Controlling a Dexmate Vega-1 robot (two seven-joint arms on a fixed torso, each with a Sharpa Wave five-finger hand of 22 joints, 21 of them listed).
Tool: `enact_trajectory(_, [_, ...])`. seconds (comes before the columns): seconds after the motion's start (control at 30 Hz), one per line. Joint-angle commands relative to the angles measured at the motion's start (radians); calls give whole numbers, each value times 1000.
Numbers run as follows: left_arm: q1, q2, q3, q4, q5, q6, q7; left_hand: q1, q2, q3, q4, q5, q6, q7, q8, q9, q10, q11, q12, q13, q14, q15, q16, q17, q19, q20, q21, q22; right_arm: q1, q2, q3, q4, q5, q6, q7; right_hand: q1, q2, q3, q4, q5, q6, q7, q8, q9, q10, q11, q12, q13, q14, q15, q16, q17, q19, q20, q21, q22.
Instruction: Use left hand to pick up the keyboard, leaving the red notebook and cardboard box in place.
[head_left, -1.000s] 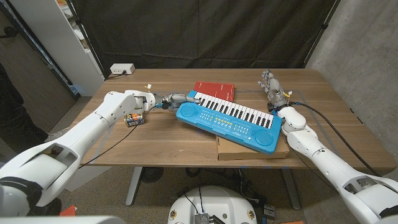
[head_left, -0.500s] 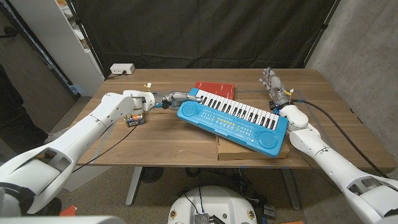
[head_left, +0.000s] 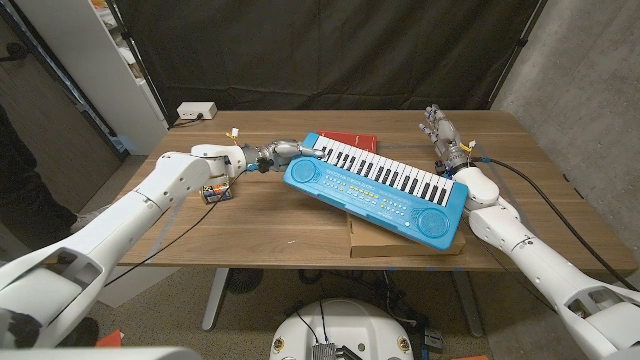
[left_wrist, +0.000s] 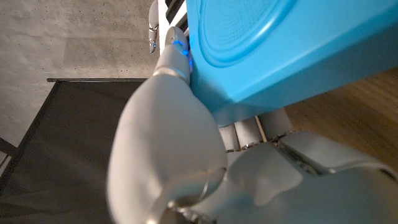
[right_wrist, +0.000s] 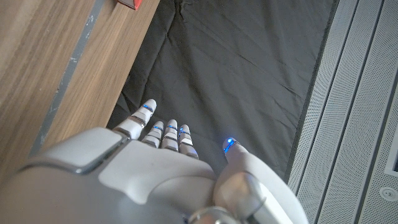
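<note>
A blue toy keyboard (head_left: 378, 187) with black and white keys is raised at its left end, where my left hand (head_left: 285, 153) grips it; its right end lies over the flat cardboard box (head_left: 400, 243). The left wrist view shows my left hand (left_wrist: 174, 124) clamped on the keyboard's blue end (left_wrist: 280, 50). Behind the keyboard a red notebook (head_left: 347, 139) lies on the table. My right hand (head_left: 441, 136) stands near the table's far right with fingers spread and nothing in it; the right wrist view shows the right hand (right_wrist: 161, 168) held open above the table's edge.
A small box of batteries (head_left: 215, 192) sits on the table under my left forearm. A white power adapter (head_left: 197, 110) lies at the far left corner. Cables run off the table's right side. A white shelf (head_left: 100, 60) stands to the left.
My left hand has lifted the keyboard's left end higher and drawn it slightly back. The right hand has risen a little.
</note>
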Motion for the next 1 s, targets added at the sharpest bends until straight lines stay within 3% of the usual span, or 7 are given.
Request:
enact_trajectory(0.03, [63,23,-48,-63,4,-111,56,92,104,24,18,0,276,-52,-1,2,134,-120,-3,67,239,-253,10,97,144,-150,8,6,-18,-14,5,-37,-8,-9,-12,13,27,1,-7,5,9,1,1,4,3,2,1,6,6,-3,-2,0,7,-41,1,4])
enact_trajectory(0.47, [141,63,-106,-124,11,-221,88,88,105,25,21,2,283,-55,-6,-4,137,-121,-11,70,238,-253,8,103,135,-148,22,8,-23,-20,9,-61,-15,-21,-24,13,26,1,-7,6,9,2,1,4,3,1,1,6,5,-3,-2,0,7,-40,1,4])
enact_trajectory(1.0, [194,63,-146,-150,88,-393,139,85,102,25,22,3,290,-59,-12,-8,140,-129,-20,70,240,-252,6,108,127,-146,38,10,-9,-17,3,-57,-25,-27,-22,14,25,1,-8,6,8,1,1,4,3,3,0,6,6,-2,-3,0,7,-40,0,4])
